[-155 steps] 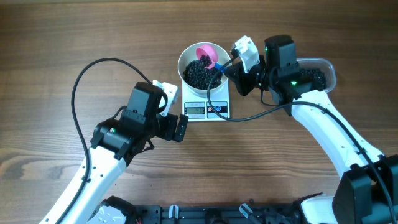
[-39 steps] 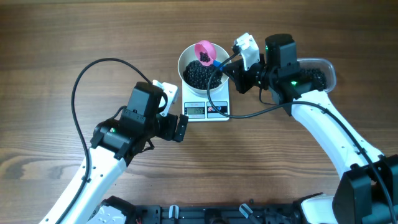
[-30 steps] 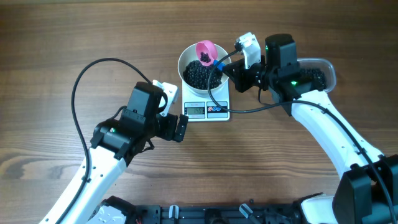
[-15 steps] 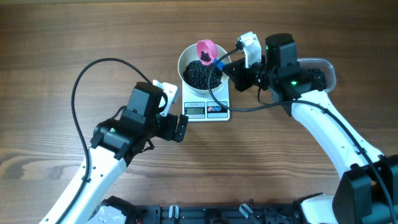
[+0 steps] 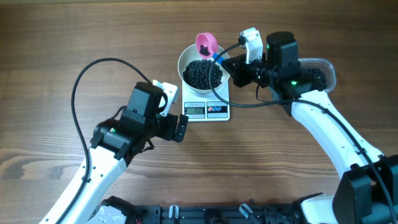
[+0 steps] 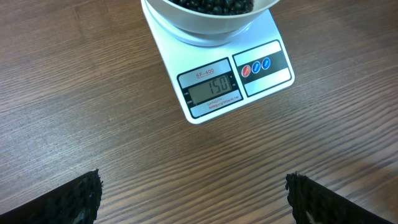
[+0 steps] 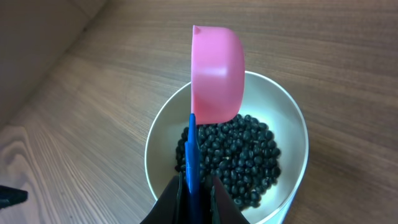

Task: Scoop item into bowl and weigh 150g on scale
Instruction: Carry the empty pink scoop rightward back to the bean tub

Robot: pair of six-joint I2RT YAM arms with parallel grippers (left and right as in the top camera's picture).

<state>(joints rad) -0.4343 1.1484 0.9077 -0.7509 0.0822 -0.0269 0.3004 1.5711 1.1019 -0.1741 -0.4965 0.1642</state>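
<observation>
1. Small flat white rectangular kitchen scale (image 6: 230, 81) on the wood table. The label says "SF-400" and the display reads 150.
2. A round white bowl (image 6: 205, 28) sits on it, full of tiny black beads (image 7: 233, 155).
3. Then the right gripper (image 7: 196, 193) is pinched tight on the blue handle (image 7: 192, 149) of a small pink plastic scoop (image 7: 216, 74), held over the bowl's far rim.
4. And the left gripper (image 6: 194, 199) has its jaws spread wide with nothing in them, hovering near the scale's front.
</observation>
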